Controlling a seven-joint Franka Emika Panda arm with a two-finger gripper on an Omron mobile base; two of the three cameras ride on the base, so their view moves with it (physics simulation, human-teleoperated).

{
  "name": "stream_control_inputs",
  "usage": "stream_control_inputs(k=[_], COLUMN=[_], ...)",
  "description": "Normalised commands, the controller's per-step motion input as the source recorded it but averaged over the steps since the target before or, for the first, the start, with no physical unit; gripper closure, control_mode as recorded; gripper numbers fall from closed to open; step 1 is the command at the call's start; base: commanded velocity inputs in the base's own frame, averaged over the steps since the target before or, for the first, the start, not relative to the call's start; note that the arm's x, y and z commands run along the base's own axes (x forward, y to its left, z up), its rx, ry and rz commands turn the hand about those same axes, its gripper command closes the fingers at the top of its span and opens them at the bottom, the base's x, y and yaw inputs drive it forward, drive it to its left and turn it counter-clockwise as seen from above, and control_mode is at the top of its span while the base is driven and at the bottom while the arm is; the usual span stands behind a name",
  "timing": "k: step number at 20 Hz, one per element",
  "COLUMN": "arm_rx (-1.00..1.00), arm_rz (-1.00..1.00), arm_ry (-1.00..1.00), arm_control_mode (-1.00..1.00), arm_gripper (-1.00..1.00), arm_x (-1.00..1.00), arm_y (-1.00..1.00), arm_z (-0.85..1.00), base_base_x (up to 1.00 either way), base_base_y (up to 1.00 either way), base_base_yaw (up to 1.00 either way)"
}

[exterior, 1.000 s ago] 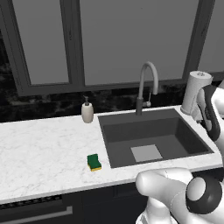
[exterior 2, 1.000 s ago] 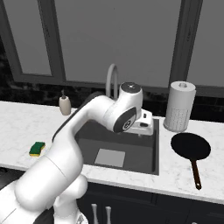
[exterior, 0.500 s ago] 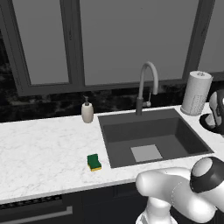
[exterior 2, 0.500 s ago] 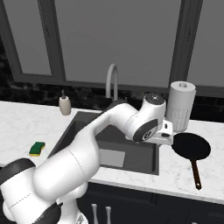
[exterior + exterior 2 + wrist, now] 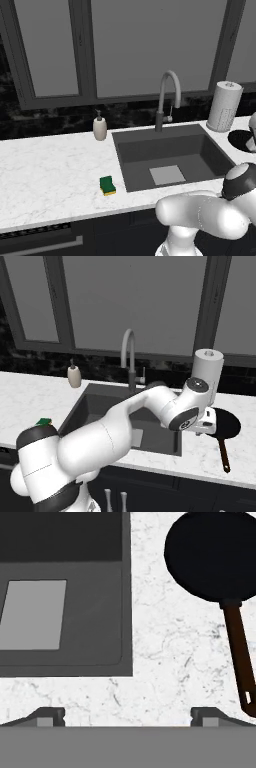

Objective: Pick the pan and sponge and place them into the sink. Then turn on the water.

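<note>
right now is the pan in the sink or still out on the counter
Out. The pan lies flat on the marble counter beside the sink, handle toward the front edge.

pan [image 5: 241, 139] half behind wrist

The counter [image 5: 170, 642] around the sink [image 5: 75, 647] looks like smooth white marble with grey veins. The sink is matt dark grey. Beside it, the pan [image 5: 212, 554] is matt black, its handle [image 5: 239, 657] brown like wood.

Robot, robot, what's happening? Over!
Gripper open, empty, above counter. Pan on counter right of sink, untouched. Sponge on counter left. Nothing blocking.
</note>
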Motion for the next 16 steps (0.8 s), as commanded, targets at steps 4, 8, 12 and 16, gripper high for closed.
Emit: stream_control_inputs(k=[4,8,12,16], arm_rx=[0.0,-0.01,-0.03,-0.08], arm_rz=[0.0,0.0,0.0,0.0], arm_ry=[0.0,0.0,0.0,0.0], arm_control_mode=[-1.0,-1.0,-1.0,-1.0], arm_gripper=[-1.0,-1.0,-1.0,-1.0], arm_x=[0.0,0.0,0.0,0.0], arm_y=[-0.46,-0.42,-0.38,-0.3], arm_z=[-0.23,-0.19,-0.21,-0.32], base_base_x=[0.0,0.0,0.0,0.0], base_base_y=[0.0,0.0,0.0,0.0], base_base_yaw=[0.0,0.0,0.0,0.0])
